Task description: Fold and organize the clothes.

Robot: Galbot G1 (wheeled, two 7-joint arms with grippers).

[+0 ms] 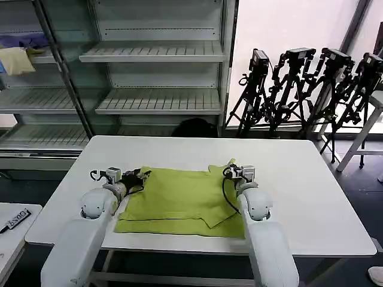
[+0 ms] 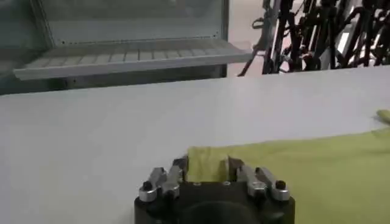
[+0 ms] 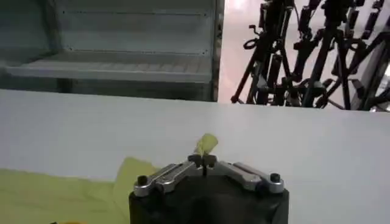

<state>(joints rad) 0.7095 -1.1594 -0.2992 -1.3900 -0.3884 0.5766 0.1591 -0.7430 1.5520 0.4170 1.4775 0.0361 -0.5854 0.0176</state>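
T-shirt [image 1: 179,200] was soft matt cotton cloth; table [image 1: 311,197] smooth matt white; gripper fingers [image 2: 173,176] looked bare brushed metal.

Head view high, looking down; wrist views low, close, sharing table [image 1: 311,179] and shelves [image 1: 155,54].

Bright daylight enters through the window [image 1: 287,36] far right, overexposing it and silhouetting the tripods [image 1: 311,84]. The white table [image 1: 311,197] is evenly lit with faint shadows. Both wrist views are soft, their backgrounds blurred.
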